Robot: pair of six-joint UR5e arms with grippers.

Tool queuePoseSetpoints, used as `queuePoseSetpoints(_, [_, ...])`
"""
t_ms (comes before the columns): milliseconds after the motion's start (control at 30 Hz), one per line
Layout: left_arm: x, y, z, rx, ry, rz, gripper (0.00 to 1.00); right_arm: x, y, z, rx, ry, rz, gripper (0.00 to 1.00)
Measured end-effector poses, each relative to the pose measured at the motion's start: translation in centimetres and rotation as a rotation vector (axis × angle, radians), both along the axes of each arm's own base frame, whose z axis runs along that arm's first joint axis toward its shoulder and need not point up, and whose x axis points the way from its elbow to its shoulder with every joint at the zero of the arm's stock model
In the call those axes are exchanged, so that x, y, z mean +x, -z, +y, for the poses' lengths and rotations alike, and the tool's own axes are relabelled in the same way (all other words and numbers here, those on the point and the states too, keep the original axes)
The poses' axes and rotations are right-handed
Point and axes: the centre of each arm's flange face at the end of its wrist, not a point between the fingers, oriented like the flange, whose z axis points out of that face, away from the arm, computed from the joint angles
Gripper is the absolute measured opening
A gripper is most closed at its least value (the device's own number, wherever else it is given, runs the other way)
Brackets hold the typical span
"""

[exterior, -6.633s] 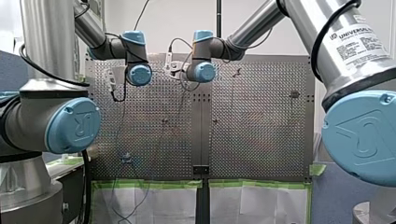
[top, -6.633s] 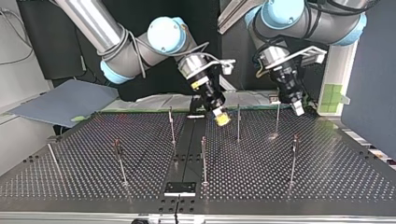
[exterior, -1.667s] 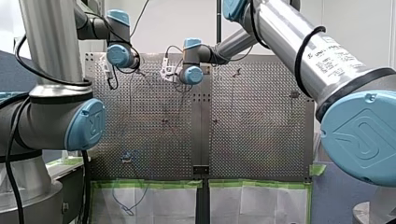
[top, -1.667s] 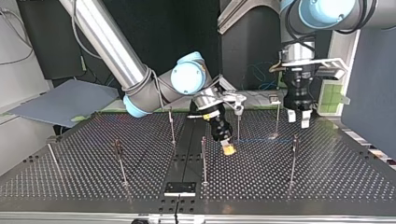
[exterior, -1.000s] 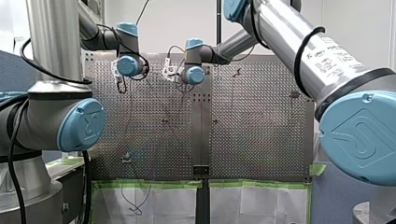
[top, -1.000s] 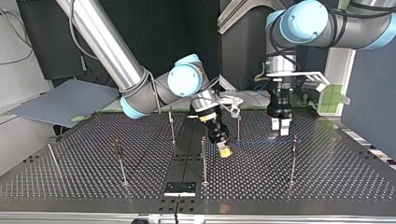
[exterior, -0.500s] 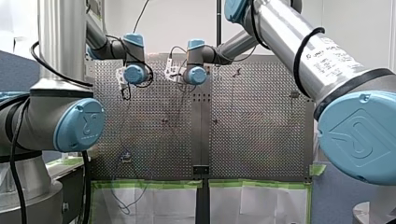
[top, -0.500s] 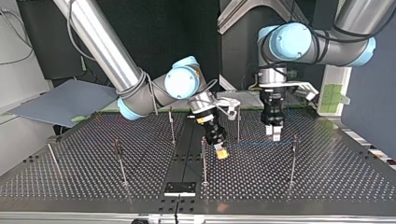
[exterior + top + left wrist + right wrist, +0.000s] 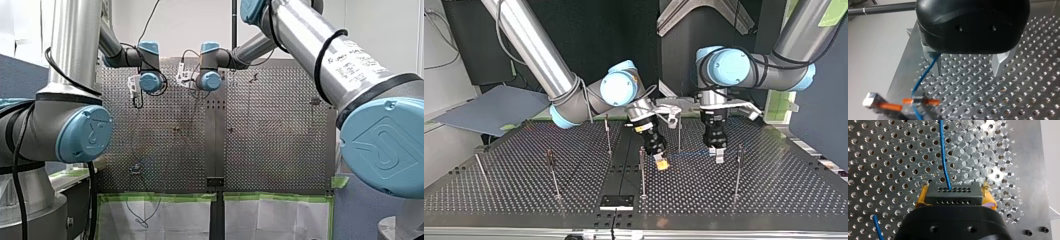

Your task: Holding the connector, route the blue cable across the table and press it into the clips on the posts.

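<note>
Top view, left to right. My right gripper clamps the connector between yellow pads, close to the surface near centre. The blue cable runs rightward to my left gripper, which is spread wide, with the cable beside one finger. Judgement: close on the cable before moving it to a clip. A post stands between the grippers and poses a collision risk.

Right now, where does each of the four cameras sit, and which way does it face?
Front: behind the shoulders, facing the upright perforated metal panel; both arms show.
Top: above the panel, facing both arms.
Left wrist: along my left gripper, at the panel.
Right wrist: along my right gripper, clamping the black connector.
Shared: both wrist views show the thin blue cable.
</note>
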Motion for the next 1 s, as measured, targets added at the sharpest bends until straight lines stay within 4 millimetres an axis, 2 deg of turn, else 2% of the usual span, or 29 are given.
queuePoseSetpoints(267, [0.3,0.0,0.3,0.002,-0.017,0.020,1.00,0.0,0.0,0.0,0.000,-0.001,0.001,0.00])
queuePoseSetpoints(300, [0.3,0.1,0.3,0.002,-0.018,0.027,0.87,0.0,0.0,0.0,0.000,-0.001,0.001,0.00])
queuePoseSetpoints(333, [0.2,0.1,0.3,0.002,-0.019,0.031,0.87,0.0,0.0,0.0,0.000,-0.001,0.001,0.00])
queuePoseSetpoints(367, [0.2,0.2,0.2,0.003,-0.019,0.036,0.64,0.0,0.0,0.0,0.000,-0.002,0.001,0.00])
queuePoseSetpoints(400, [0.1,0.2,0.2,0.003,-0.020,0.041,0.57,0.0,0.1,0.0,0.001,-0.002,0.001,0.00])
queuePoseSetpoints(433, [0.1,0.3,0.2,0.003,-0.021,0.044,0.57,0.0,0.1,0.0,0.001,-0.002,0.001,0.00])
queuePoseSetpoints(500, [0.0,0.3,0.2,0.003,-0.026,0.049,0.14,0.0,0.1,0.0,0.001,-0.002,0.001,0.00])
queuePoseSetpoints(533, [0.0,0.4,0.2,0.003,-0.031,0.051,0.14,0.0,0.1,0.0,0.001,-0.002,0.001,0.00])
queuePoseSetpoints(567, [-0.1,0.4,0.3,0.002,-0.036,0.053,0.01,0.0,0.1,0.0,0.001,-0.002,0.001,0.00])
queuePoseSetpoints(833, [-0.5,0.8,0.5,-0.003,-0.079,0.086,0.01,0.0,0.3,0.1,0.007,-0.002,0.009,0.00])
queuePoseSetpoints(1000, [-1.5,2.0,0.3,0.009,-0.077,0.133,0.01,-0.2,1.1,0.3,0.018,-0.001,0.030,0.00])
